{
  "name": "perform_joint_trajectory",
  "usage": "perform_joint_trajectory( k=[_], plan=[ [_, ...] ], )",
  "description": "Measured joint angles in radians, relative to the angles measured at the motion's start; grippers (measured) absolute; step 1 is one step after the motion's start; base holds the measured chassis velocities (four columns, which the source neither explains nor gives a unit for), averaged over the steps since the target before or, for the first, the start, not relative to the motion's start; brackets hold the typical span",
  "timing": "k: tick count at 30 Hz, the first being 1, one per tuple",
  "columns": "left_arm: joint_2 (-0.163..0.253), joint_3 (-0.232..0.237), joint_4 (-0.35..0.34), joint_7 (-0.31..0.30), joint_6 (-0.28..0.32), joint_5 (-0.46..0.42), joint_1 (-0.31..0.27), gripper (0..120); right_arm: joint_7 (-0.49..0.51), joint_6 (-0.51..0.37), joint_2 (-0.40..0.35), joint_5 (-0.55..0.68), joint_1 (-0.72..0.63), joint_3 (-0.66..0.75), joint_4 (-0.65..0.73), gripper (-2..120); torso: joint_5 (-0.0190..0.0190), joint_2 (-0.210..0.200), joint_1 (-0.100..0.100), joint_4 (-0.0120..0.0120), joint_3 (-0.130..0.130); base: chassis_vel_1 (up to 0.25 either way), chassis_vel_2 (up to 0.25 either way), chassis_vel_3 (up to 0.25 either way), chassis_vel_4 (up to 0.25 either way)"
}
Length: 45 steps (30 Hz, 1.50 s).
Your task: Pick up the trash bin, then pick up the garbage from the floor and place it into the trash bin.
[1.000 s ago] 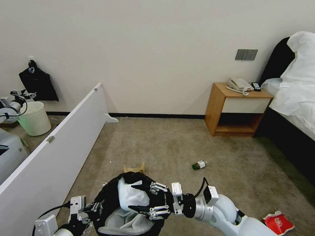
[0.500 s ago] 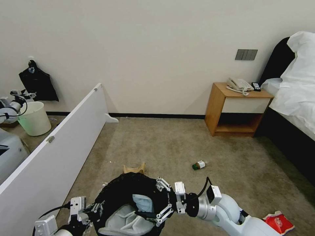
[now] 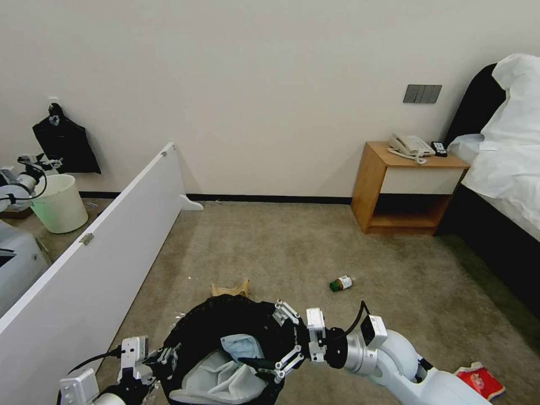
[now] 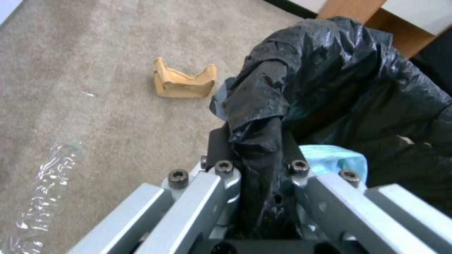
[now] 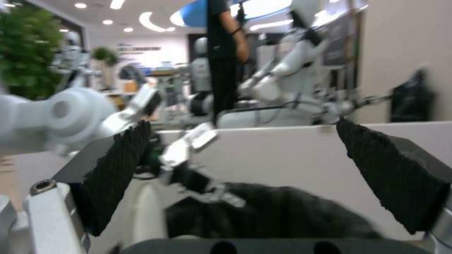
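With a slipper lying in the bin, which the left gripper holds clamped by its bagged rim, the right gripper hovers spread and empty over the opening, so the next pick, perhaps the bottle, calls for a fresh reach down to the floor.

Round black-bag-lined trash bin at near centre, white slipper inside. Left gripper clamped on bin's left rim; right gripper over bin's right rim, jaws apart. Torn brown paper bag just behind bin. Small green-capped bottle farther right. Red packet near right. Long white board partition along left.
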Motion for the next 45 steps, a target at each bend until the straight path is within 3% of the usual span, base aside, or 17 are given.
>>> perform_joint_trajectory(
  k=[2,6,9,10,15,16,18,24,29,33,39,45],
  plan=[
    [0.01,0.004,0.007,0.01,0.0,0.0,-0.002,4,0.045,0.015,0.002,-0.016,-0.07,0.121,0.003,100,0.0002,0.0,0.0,-0.0001,0.0,0.0,0.0,0.0,0.0],
    [0.022,0.007,0.012,0.019,-0.003,0.003,-0.002,4,0.112,0.027,0.006,-0.033,-0.148,0.235,0.007,100,0.0001,0.0,0.0,-0.0003,0.0,0.0,0.0,0.0,0.0],
    [0.049,0.012,0.019,0.028,-0.01,0.003,-0.017,4,0.244,0.034,0.033,-0.102,-0.329,0.47,0.038,100,0.0002,0.0,0.0,-0.0011,0.0,0.0,0.0,0.0,0.0],
    [0.049,0.012,0.019,0.028,-0.01,0.003,-0.017,4,0.244,0.034,0.033,-0.102,-0.329,0.47,0.038,100,0.0002,0.0,0.0,-0.0011,0.0,0.0,0.0,0.0,0.0],
    [0.08,0.033,0.035,0.032,-0.014,-0.008,-0.054,4,0.399,0.009,0.13,-0.235,-0.515,0.727,0.096,100,0.0001,0.0,0.0,-0.0003,0.0,0.0,0.0,0.0,0.0],
    [0.08,0.033,0.035,0.032,-0.014,-0.008,-0.054,4,0.399,0.009,0.13,-0.235,-0.515,0.727,0.096,100,0.0001,0.0,0.0,-0.0003,0.0,0.0,0.0,0.0,0.0],
    [0.096,0.049,0.049,0.035,-0.017,-0.008,-0.078,4,0.454,0.003,0.21,-0.298,-0.614,0.837,0.124,100,0.0,0.0,0.0,-0.0003,0.0,0.0,0.0,0.0,0.0],
    [0.102,0.07,0.066,0.041,-0.027,-0.005,-0.094,4,0.474,0.01,0.323,-0.345,-0.71,0.929,0.139,100,0.0003,0.0,0.0,-0.0009,0.0,0.0,0.0,0.0,0.0],
    [0.092,0.087,0.084,0.06,-0.064,0.044,-0.069,4,0.446,0.063,0.432,-0.365,-0.777,1.046,0.096,100,-0.0004,0.0,0.0,0.0,0.0,0.0,0.0,0.0,0.0],
    [0.085,0.09,0.091,0.063,-0.075,0.058,-0.059,4,0.451,0.064,0.471,-0.374,-0.79,1.08,0.082,100,0.0,0.0,0.0,-0.0003,0.0,0.0,0.0,0.0,0.0],
    [0.085,0.084,0.117,0.063,-0.113,0.078,-0.05,4,0.383,0.07,0.546,-0.352,-0.794,1.107,0.007,100,-0.0001,0.0,0.0,-0.0004,0.0,0.0,0.0,0.0,0.0],
    [0.084,0.081,0.125,0.067,-0.119,0.079,-0.048,4,0.35,0.074,0.566,-0.352,-0.792,1.106,-0.018,100,-0.0001,0.0,0.0,-0.0003,0.0,0.0,0.0,0.0,0.0]
  ],
)
